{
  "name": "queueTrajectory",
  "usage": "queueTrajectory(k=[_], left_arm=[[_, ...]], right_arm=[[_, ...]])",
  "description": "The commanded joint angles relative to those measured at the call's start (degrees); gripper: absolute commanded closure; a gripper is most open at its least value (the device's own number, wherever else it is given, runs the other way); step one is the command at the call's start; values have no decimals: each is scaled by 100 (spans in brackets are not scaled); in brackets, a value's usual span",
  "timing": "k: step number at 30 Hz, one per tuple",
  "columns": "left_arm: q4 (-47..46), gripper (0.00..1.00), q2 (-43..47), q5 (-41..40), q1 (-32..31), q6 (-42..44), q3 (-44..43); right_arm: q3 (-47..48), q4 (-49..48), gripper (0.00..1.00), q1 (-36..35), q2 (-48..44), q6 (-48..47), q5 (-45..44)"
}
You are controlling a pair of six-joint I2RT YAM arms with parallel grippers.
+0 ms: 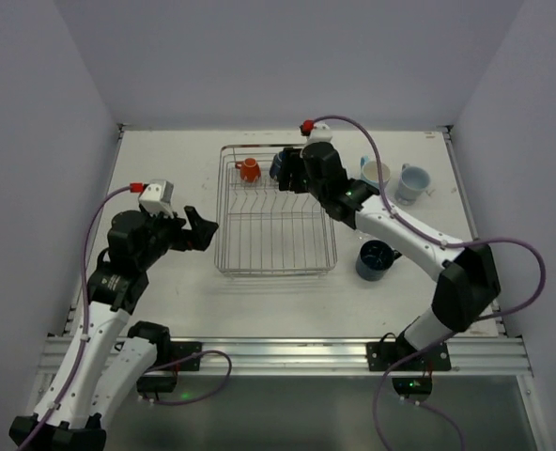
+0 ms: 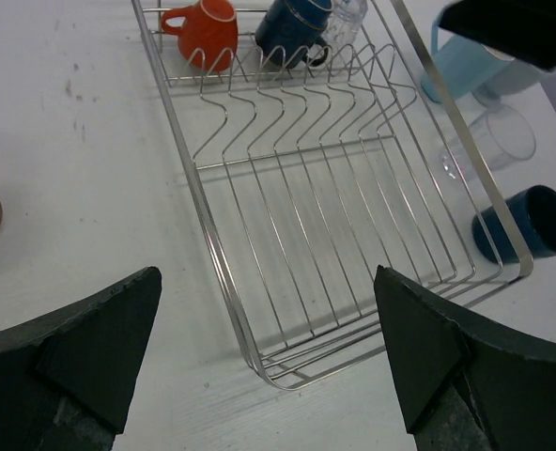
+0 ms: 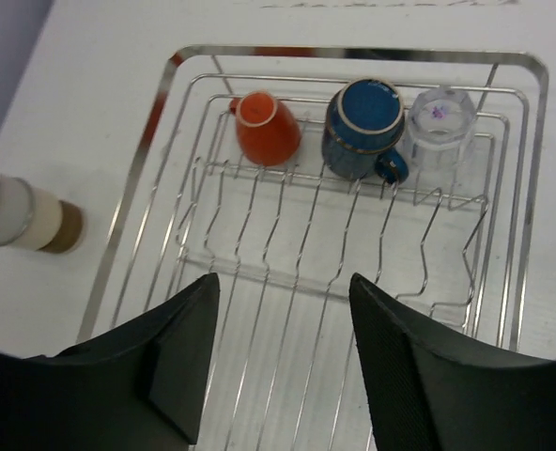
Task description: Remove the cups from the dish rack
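Note:
The silver wire dish rack [image 1: 276, 272] sits mid-table. At its far end stand an orange mug [image 3: 267, 129], a dark blue mug [image 3: 362, 127] and a clear glass [image 3: 440, 127], all upside down. My right gripper [image 3: 283, 278] hovers above the rack's tines just short of these cups, jaws open, nothing between them. In the top view it is over the rack's far right part [image 1: 292, 174]. My left gripper [image 2: 268, 272] is wide open and empty, high over the table off the rack's near left corner [image 1: 203, 228].
Right of the rack stand two light blue mugs [image 1: 376, 172] [image 1: 412, 183], a dark blue mug [image 1: 376, 260] and a clear glass [image 2: 499, 141]. A cream-and-brown tumbler [image 3: 29, 219] is on the table left of the rack.

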State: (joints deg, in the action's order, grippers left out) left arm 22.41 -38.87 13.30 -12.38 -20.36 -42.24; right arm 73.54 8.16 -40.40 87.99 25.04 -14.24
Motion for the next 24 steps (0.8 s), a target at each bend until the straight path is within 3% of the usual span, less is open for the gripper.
queueTrajectory(k=[1,5,9,12,21,24], left_arm=[[-272,0,642,471,-19,173,425],[-273,0,820,358,-361,252,445],[-220,0,723,278,-616,261,418],[-203,0,741,235,-844,278,427],[-159,0,671,147,-986,278,401],[-167,0,627,103,-985,278,392]], right_arm=[[1160,685,42,190,1102,-403,-623],[2575,1231,49,366,2309,-605,-782],[3744,1749,45,577,3083,-746,-1028],[3800,1803,42,788,3198,-790,-1037],[3765,1820,54,1061,3541,-1642,-976],[3721,1820,48,1113,3576,-1800,-599]])
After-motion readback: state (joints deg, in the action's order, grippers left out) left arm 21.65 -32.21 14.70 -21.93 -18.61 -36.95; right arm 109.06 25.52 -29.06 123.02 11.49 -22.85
